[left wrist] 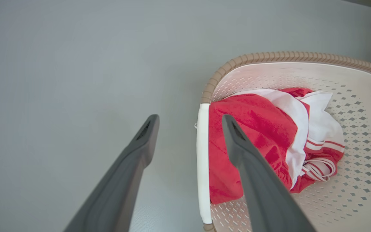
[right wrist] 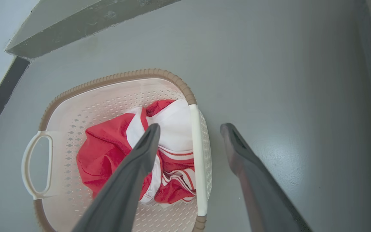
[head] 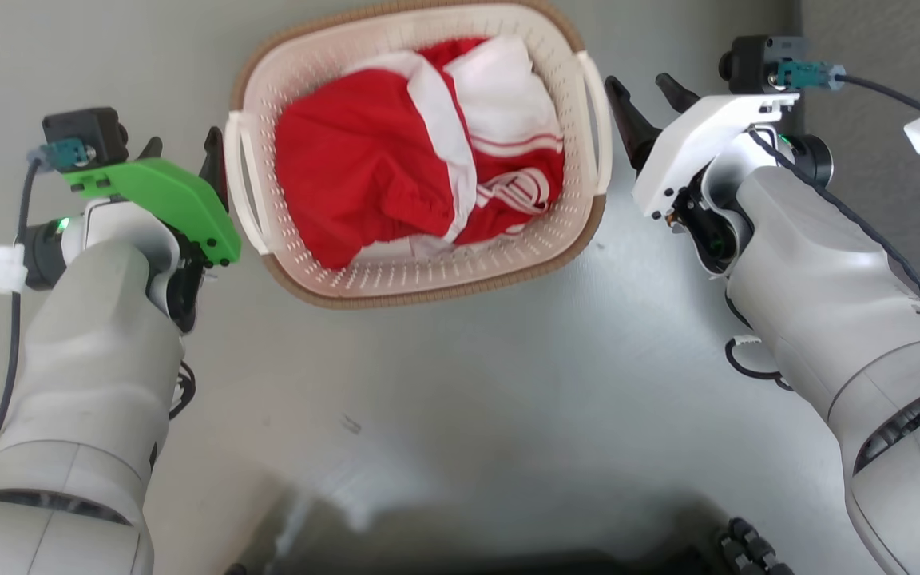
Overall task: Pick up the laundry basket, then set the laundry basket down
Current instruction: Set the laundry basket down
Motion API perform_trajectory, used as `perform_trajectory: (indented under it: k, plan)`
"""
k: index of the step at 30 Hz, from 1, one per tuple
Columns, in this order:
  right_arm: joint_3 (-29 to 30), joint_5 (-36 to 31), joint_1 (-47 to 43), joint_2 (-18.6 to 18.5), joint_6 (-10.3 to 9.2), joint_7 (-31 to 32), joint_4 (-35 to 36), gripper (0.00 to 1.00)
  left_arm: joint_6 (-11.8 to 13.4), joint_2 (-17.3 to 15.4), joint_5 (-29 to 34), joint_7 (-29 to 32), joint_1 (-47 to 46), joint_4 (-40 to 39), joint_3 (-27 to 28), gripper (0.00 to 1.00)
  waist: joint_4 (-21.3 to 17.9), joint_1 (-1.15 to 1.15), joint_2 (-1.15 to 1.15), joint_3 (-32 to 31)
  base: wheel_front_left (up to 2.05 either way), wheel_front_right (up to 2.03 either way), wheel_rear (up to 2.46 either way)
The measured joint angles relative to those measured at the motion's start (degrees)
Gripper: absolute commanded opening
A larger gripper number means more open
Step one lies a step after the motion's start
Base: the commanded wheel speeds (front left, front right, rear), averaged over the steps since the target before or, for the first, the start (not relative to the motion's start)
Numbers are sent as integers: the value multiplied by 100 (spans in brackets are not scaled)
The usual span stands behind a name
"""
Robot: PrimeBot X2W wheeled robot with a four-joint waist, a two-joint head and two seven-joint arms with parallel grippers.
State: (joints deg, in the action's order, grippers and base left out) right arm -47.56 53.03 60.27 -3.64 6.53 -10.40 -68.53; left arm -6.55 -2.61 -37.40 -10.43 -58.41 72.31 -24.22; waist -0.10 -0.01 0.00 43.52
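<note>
Apparently before the lift, the laundry basket [head: 428, 275], holding red and white clothes [head: 348, 176], sits on the grey floor [head: 460, 383] between the left gripper [head: 182, 152] and right gripper [head: 637, 84], both spread open and empty; next, each should probably close on its nearest white handle [left wrist: 202, 161].

1. The laundry basket [head: 428, 275], upper middle of the frame, is cream-white, dotted with rows of small diamond holes; its rim [head: 428, 300] is brown with a woven look, and its handles [head: 240, 184] are white.
2. The clothes [head: 364, 160] are red and white, with thin red stripes.
3. The floor [head: 468, 415] is plain grey.
4. The left gripper [head: 182, 145] has a green cover [head: 172, 200], the right gripper [head: 637, 80] a white cover [head: 699, 128]; the fingers [head: 628, 120] are dark grey.
</note>
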Motion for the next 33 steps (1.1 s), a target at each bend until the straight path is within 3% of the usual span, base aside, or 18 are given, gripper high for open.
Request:
perform_trajectory:
  k: [15, 20, 25, 33]
  plan:
    - [35, -220, -273, -79, -67, -421, 81, 100, -7, -78, 31, -401, 352, -225, 68, 100, 9, 0, 0, -1072, 0, 0, 0]
    - [324, -479, -385, -260, -369, -419, 692, 100, -7, -118, 41, -402, 573, -455, 134, 100, 14, 0, 0, -1441, 0, 0, 0]
    - [766, -838, -402, -475, -630, -419, 1530, 100, 87, -365, 163, -400, 704, -1318, 392, 100, 4, 0, 0, -1773, 0, 0, 0]
    - [1176, -1446, -1166, -581, -891, -419, 2404, 100, 323, -447, 472, -400, 1339, -2384, 756, 100, -37, 0, 0, -2228, 0, 0, 0]
